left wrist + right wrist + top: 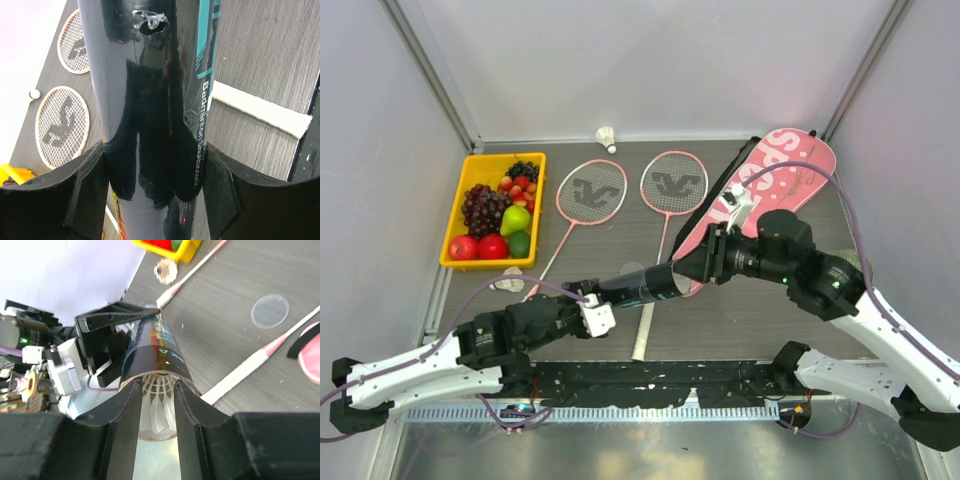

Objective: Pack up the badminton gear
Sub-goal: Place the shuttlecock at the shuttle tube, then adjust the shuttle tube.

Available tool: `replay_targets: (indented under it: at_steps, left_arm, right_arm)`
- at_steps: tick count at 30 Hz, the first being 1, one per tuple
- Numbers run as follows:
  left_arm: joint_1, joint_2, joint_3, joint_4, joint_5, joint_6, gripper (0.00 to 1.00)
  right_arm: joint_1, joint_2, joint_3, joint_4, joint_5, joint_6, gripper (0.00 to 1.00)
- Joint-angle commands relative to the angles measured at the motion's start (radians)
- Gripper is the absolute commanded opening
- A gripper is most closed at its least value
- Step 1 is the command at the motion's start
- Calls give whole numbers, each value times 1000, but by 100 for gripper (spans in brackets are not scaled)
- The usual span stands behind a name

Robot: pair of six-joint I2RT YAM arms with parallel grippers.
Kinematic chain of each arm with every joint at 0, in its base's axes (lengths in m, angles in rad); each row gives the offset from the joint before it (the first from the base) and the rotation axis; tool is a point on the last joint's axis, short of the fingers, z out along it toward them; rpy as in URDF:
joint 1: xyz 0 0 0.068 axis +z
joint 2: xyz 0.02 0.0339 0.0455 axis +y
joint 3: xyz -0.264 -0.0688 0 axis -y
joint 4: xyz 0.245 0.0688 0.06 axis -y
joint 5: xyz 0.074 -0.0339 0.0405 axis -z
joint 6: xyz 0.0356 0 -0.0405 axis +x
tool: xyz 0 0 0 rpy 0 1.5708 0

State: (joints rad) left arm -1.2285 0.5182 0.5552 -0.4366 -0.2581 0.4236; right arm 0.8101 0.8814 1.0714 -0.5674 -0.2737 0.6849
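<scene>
- Step in hand: loading a shuttlecock (160, 407) into the tube (635, 287), which is held tilted, mouth end up, above the near middle of the desk (740, 330).
- The left claw (592, 312) is clamped across the tube at the end away from its mouth, with both fingers against the wall.
- The right claw (708, 262) is at the open mouth, fingers partly apart either side of the feathers. We cannot tell whether it grips them or has let go.
- A second shuttlecock (608, 138) lies at the far edge and a third shuttlecock (506, 284) by the tray (455, 215). The bag (775, 175) lies toward the far right corner.
- Next, in our judgement: draw the right claw straight back along the tube without dragging the feathers out.
</scene>
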Motion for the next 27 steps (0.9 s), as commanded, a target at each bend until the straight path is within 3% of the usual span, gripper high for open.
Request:
replay_targets:
  at_steps: [1,5,8,10,11,14,15,17,23,27]
  left_arm:
    - [-5,0,55,76,-9,6,0]
    - [-5,0,63,72,-9,-5,0]
    - [-3,-9,101,84,14,-63,0]
    - [-3,-23,118,125,46,-98,0]
    - [-5,-29,127,139,62,-118,0]
    - [-5,-35,163,192,63,-201,0]
    - [-5,-35,178,206,69,-233,0]
    - [-3,-30,207,234,79,-287,0]
    - [-3,6,238,355,177,-373,0]
    - [-3,66,250,412,189,-387,0]
  right_arm:
    - [4,-73,128,-90,140,-81,38]
    - [4,-160,121,-50,191,-145,42]
    - [4,-277,12,93,173,-253,54]
    - [4,-389,-94,234,192,-325,78]
    - [4,-471,-128,347,188,-359,98]
    - [4,-643,-314,562,176,-456,99]
    - [4,-662,-342,677,153,-476,97]
    - [4,-682,-393,747,124,-499,97]
    - [4,-550,-318,718,50,-527,96]
    - [6,-444,-343,917,-80,-380,96]
